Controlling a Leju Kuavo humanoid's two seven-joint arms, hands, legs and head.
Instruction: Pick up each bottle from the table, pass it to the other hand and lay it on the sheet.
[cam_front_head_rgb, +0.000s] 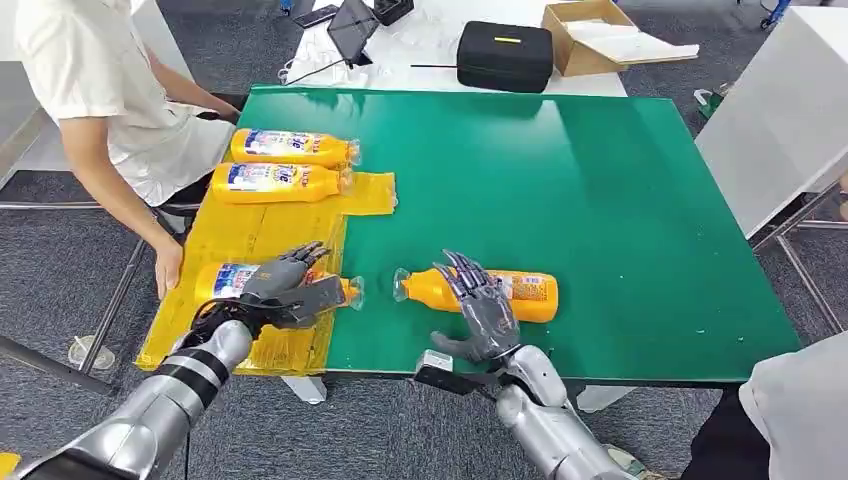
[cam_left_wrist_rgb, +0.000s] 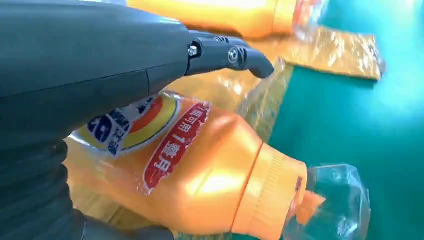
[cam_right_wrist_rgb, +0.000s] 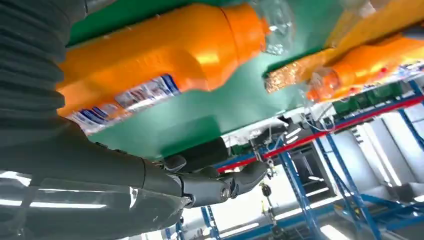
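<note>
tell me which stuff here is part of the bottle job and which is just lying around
Part of the job:
- bottle on the green table, under the right hand
- bottle under the left hand, on the yellow sheet
- two bottles at the far end of the sheet

Lying about:
- black case
- cardboard box
- tablet

Green table (cam_front_head_rgb: 600, 200). Yellow sheet (cam_front_head_rgb: 260, 235) on left part, reaching near edge. Three orange bottles on sheet: two at far end (cam_front_head_rgb: 290, 147) (cam_front_head_rgb: 275, 182), one near (cam_front_head_rgb: 235, 280), all lying, caps right. Fourth bottle (cam_front_head_rgb: 500, 292) lies on bare green just right of sheet, cap left.
</note>
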